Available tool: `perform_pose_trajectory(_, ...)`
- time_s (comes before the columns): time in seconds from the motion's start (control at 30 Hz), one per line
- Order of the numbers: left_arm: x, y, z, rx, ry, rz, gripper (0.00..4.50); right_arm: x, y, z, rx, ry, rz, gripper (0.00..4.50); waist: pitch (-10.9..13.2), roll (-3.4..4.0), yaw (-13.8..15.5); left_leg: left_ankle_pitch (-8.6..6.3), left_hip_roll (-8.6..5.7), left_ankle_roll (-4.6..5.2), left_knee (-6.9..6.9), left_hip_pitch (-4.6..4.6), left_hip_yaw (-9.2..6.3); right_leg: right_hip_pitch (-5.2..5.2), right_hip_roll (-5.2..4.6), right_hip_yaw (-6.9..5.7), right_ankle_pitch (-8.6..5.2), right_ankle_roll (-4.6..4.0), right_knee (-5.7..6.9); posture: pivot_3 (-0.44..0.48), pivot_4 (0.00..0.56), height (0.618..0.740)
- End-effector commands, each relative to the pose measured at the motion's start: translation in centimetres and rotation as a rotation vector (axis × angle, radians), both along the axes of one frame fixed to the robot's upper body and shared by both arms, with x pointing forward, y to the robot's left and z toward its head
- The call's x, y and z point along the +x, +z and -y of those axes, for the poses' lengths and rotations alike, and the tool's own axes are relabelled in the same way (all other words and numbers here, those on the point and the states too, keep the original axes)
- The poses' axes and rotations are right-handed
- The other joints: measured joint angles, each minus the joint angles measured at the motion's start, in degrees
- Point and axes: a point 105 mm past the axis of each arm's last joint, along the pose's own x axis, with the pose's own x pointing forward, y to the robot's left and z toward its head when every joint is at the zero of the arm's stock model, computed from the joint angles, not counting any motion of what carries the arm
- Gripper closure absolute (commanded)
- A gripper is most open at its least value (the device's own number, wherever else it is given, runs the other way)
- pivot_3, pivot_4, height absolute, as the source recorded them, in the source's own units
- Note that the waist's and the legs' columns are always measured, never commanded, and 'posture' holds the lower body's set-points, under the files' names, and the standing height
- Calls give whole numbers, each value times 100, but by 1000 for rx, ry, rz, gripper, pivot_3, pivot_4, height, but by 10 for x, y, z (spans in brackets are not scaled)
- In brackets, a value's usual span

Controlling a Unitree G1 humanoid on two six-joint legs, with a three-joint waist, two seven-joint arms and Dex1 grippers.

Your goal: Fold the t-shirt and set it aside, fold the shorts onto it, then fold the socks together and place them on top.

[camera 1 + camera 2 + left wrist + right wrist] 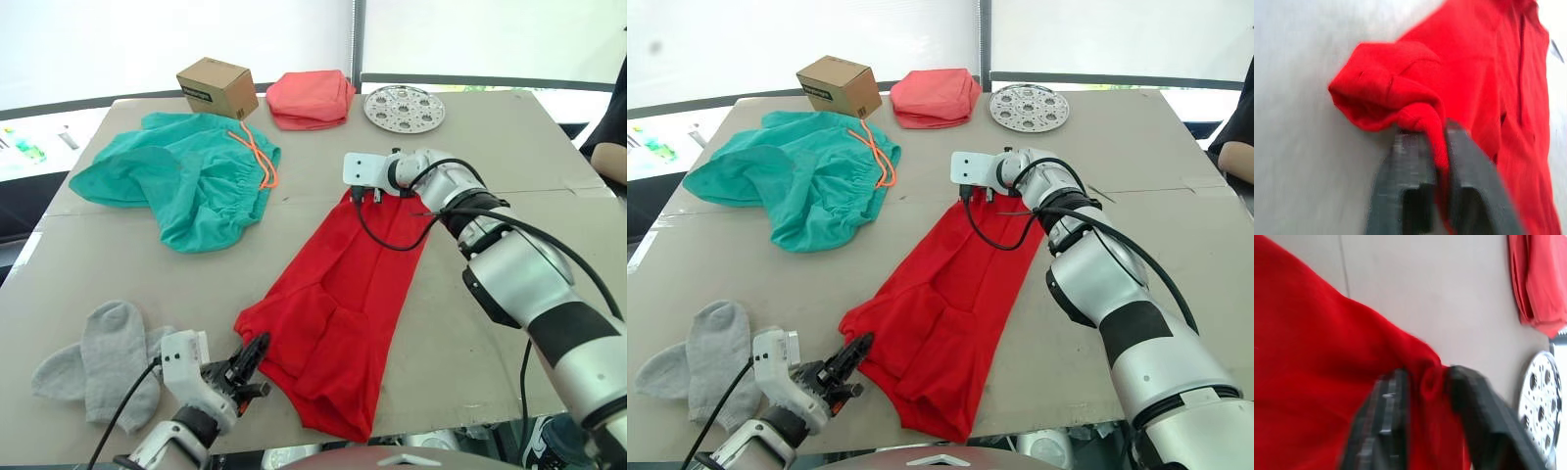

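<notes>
The bright red t-shirt (338, 304) lies stretched lengthwise across the middle of the table. My left gripper (257, 354) is shut on its near-left corner, with red cloth pinched between the fingers (1459, 161). At the far end, my right gripper (367, 196) is shut on the shirt's edge, the cloth bunched between its fingers (1391, 401). The teal-green shorts (186, 176) with an orange drawstring lie spread at the far left. The grey socks (103, 362) lie crossed, one on top of the other, at the near left, beside my left arm.
A cardboard box (217, 86), a folded salmon-pink cloth (311, 98) and a round perforated metal plate (404, 106) sit along the table's far edge. A person's arm (609, 157) shows at the right edge. Bare table lies right of the shirt.
</notes>
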Motion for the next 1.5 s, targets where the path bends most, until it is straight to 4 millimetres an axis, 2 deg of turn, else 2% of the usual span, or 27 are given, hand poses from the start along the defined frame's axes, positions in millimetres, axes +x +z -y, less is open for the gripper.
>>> perform_pose_trajectory(0.03, 5, 12, -10, 45, -93, 103, 1974, 5, 19, 11, 161, -44, -11, 1165, 2, 4, -4, 0, 2, 0, -1, -1, -5, -1, 5, -3, 0, -1, -1, 0, 150, 740)
perform_pose_trajectory(0.07, 6, 16, -14, 48, -165, 123, 1709, 5, 22, 17, 259, -73, -52, 1156, 3, 5, 5, 0, 4, 0, -1, -1, -6, -1, 7, -2, 0, -1, 0, 0, 150, 740)
perform_pose_trajectory(0.1, 6, 20, -19, 60, -238, 136, 1165, 6, 25, 25, 350, -99, -83, 1156, 3, 5, 10, 1, 4, 0, -2, -1, -8, -1, 8, -3, 0, -3, 1, 0, 150, 740)
perform_pose_trajectory(0.2, 9, 30, -30, 144, -461, 155, 1165, 6, 30, 47, 616, -193, -167, 1156, 5, 15, 5, 6, 8, -9, -4, -5, -20, -2, 17, -14, 0, -5, 1, 0, 150, 740)
perform_pose_trajectory(0.37, 37, 48, -57, 268, -679, 158, 1165, -14, 25, 82, 926, -378, -192, 1156, 1, 19, 16, 15, 4, -23, -11, -1, -8, 6, 15, -18, 0, -4, 1, 0, 150, 740)
perform_pose_trajectory(0.5, 80, 60, -69, 389, -783, 156, 1165, -35, -12, 119, 987, -658, -142, 1156, 1, 33, 12, 16, 2, -23, -14, 2, 5, -2, 17, -12, 1, -2, 11, 0, 150, 740)
perform_pose_trajectory(0.57, 93, 59, -72, 409, -801, 136, 1165, -39, -26, 124, 1009, -744, -155, 1156, 2, 34, -25, 16, 3, -23, -11, 0, 13, -3, 21, -11, 1, 1, 9, 0, 150, 740)
perform_pose_trajectory(0.7, 102, 50, -68, 424, -886, 80, 1165, -36, -50, 130, 984, -849, -184, 1156, 1, 30, -151, 16, 7, -23, -14, 10, 30, -7, 28, 12, 1, 5, 10, 0, 150, 740)
perform_pose_trajectory(0.83, 98, 35, -62, 441, -966, 1, 1165, -36, -64, 120, 985, -849, -277, 1156, -6, 20, -164, 19, 20, -29, -18, 11, 28, -9, 43, 17, 13, 21, 8, 0, 150, 740)
perform_pose_trajectory(0.87, 94, 31, -60, 442, -985, -27, 1113, -36, -65, 117, 986, -838, -293, 1732, -7, 17, -164, 19, 25, -29, -19, 12, 29, -9, 46, 19, 13, 21, 7, 0, 150, 740)
perform_pose_trajectory(0.9, 92, 27, -59, 442, -996, -43, 1380, -36, -65, 116, 986, -831, -300, 1923, -8, 15, -164, 19, 27, -29, -19, 12, 29, -9, 46, 19, 13, 20, 7, 0, 150, 740)
perform_pose_trajectory(0.97, 90, 22, -56, 425, -983, -71, 1964, -36, -65, 114, 984, -818, -303, 2796, -11, 12, -159, 18, 28, -28, -17, 12, 29, -9, 44, 21, 13, 19, 6, 0, 150, 740)
perform_pose_trajectory(1.0, 85, 16, -55, 429, -988, -91, 2073, -34, -63, 113, 981, -809, -300, 2938, -11, 13, -159, 18, 28, -27, -17, 13, 29, -8, 44, 22, 13, 19, 6, 0, 150, 740)
perform_pose_trajectory(1.03, 79, 11, -53, 418, -976, -96, 2726, -33, -61, 110, 974, -793, -298, 3538, -11, 12, -159, 14, 28, -21, -17, 13, 31, -8, 42, 24, 12, 18, 6, 0, 150, 740)
perform_pose_trajectory(1.1, 75, 11, -45, 370, -906, -63, 3349, -29, -55, 106, 961, -763, -286, 4195, -13, 11, -159, 5, 27, -5, -16, 13, 30, -8, 39, 25, 6, 9, 6, 0, 150, 740)
perform_pose_trajectory(1.13, 75, 14, -42, 347, -863, -40, 3554, -27, -53, 105, 951, -752, -278, 4373, -12, 17, -180, 4, 27, -4, -16, 15, 31, -8, 37, 29, 2, 2, 6, 0, 150, 740)
perform_pose_trajectory(1.17, 76, 17, -39, 331, -805, -5, 4101, -24, -49, 104, 944, -738, -263, 4500, -10, 20, -166, 4, 29, -5, -17, 18, 32, -9, 12, 52, 3, 0, 6, 0, 150, 740)
perform_pose_trajectory(1.2, 76, 21, -35, 315, -741, 28, 4366, -20, -44, 104, 938, -724, -246, 4500, -10, 21, -156, 4, 28, -6, -18, 17, 31, -10, 8, 50, 4, -1, 8, 0, 150, 740)
perform_pose_trajectory(1.33, 66, 25, -23, 251, -548, 77, 4462, -2, -27, 98, 893, -673, -184, 4500, -8, 20, -122, 18, 25, -29, -15, 4, 16, -10, 1, 32, 17, 8, 6, 0, 150, 740)
perform_pose_trajectory(1.5, 43, 20, 5, 168, -422, 65, 4462, 18, 5, 64, 810, -548, -118, 4500, -6, 19, -156, 18, 14, -28, -14, 3, 23, -11, -6, 39, 22, 2, 3, 0, 150, 740)
